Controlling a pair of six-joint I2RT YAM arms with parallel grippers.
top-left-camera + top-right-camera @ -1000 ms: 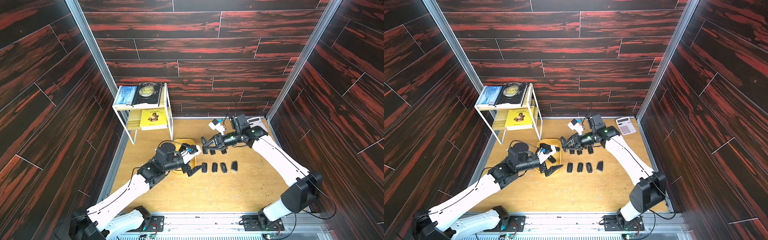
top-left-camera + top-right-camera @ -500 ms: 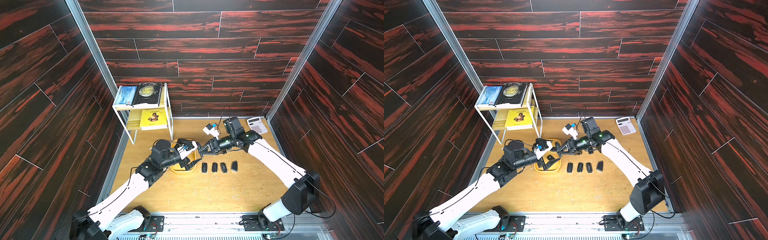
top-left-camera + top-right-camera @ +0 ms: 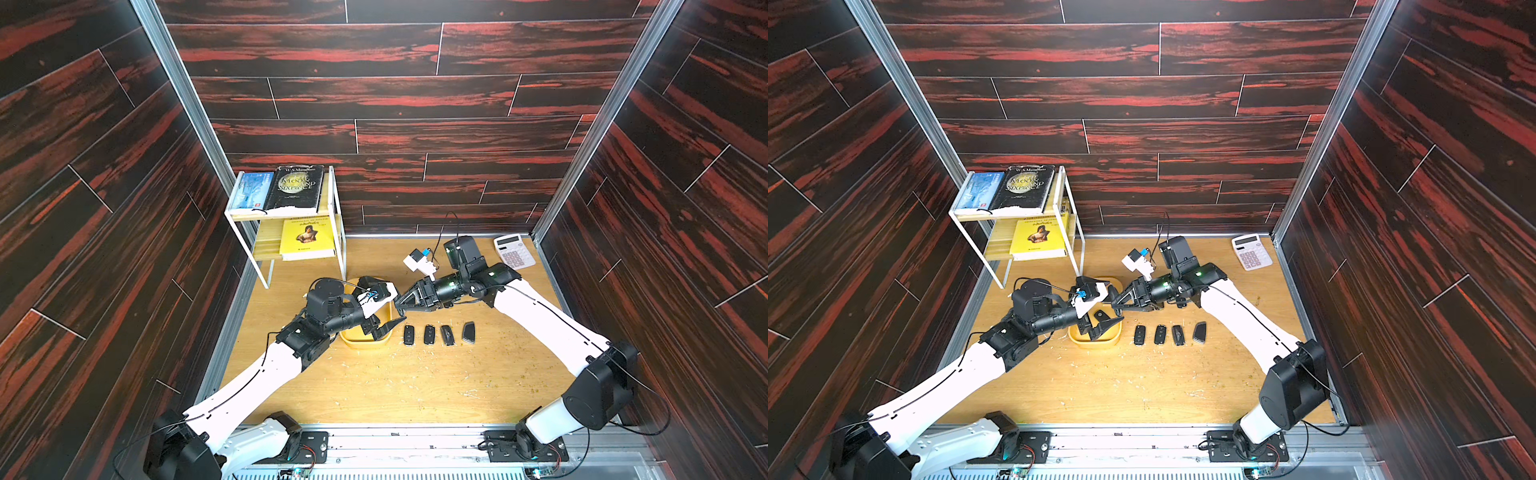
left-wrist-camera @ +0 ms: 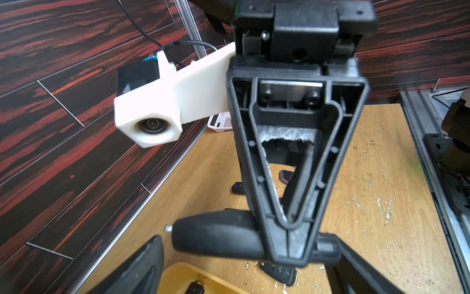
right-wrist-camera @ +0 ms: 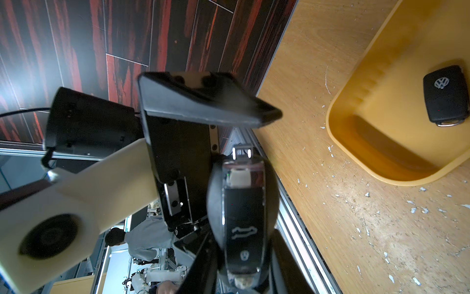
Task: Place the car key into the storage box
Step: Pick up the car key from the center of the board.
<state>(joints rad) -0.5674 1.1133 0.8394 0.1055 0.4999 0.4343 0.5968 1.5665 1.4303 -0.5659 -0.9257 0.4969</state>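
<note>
The black car key point(image 5: 243, 216) is gripped in my right gripper point(image 5: 241, 254), which is shut on it. In both top views this gripper point(image 3: 400, 309) point(image 3: 1116, 305) hovers at the right edge of the yellow storage box point(image 3: 365, 344) point(image 3: 1096, 343). My left gripper point(image 3: 384, 326) point(image 3: 1100, 328) is open over the box's right side. In the left wrist view the held key point(image 4: 216, 234) lies crosswise between the spread fingers point(image 4: 142, 267) of the left gripper point(image 4: 244, 244), not touching them. Another black key point(image 5: 445, 96) point(image 3: 1100, 314) lies inside the box point(image 5: 368, 127).
Several more black keys lie in a row on the table right of the box point(image 3: 409, 335) point(image 3: 468, 332). A white two-tier shelf rack with books point(image 3: 291, 216) stands at the back left. A calculator point(image 3: 514, 251) lies at the back right corner.
My right gripper has carried the key leftward and down to the box's right edge. My left gripper has stayed over the box, still open.
</note>
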